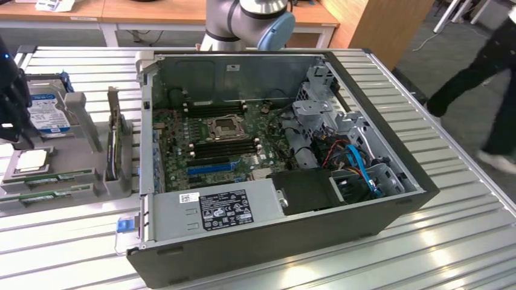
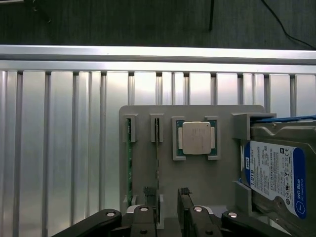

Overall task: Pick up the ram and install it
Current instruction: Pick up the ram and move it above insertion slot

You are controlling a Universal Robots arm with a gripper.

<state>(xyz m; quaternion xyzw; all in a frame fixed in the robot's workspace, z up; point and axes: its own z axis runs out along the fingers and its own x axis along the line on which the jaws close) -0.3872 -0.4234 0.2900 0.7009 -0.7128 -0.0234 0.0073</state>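
Note:
Two thin green ram sticks stand on edge in slots of a grey holder tray [image 2: 148,113]: one ram stick [image 2: 157,148] and another [image 2: 129,168]. In the exterior view they lie at the tray's near end [image 1: 50,179]. My gripper [image 2: 167,193] hovers above the tray, open, nothing between its fingers. One black fingertip [image 2: 149,193] is close beside the inner stick's end. In the exterior view the gripper [image 1: 14,130] is a dark shape at the far left. The open computer case [image 1: 387,208] shows the motherboard memory slots [image 1: 217,148] beside the processor socket [image 1: 222,127].
On the tray also sit a square silver processor chip [image 2: 197,138] and a hard drive with a blue-white label [image 2: 274,177]. An upright card [image 1: 115,142] stands between tray and case. The ribbed metal table's edge [image 2: 158,52] runs near the tray. A person walks at the exterior view's right [image 1: 492,66].

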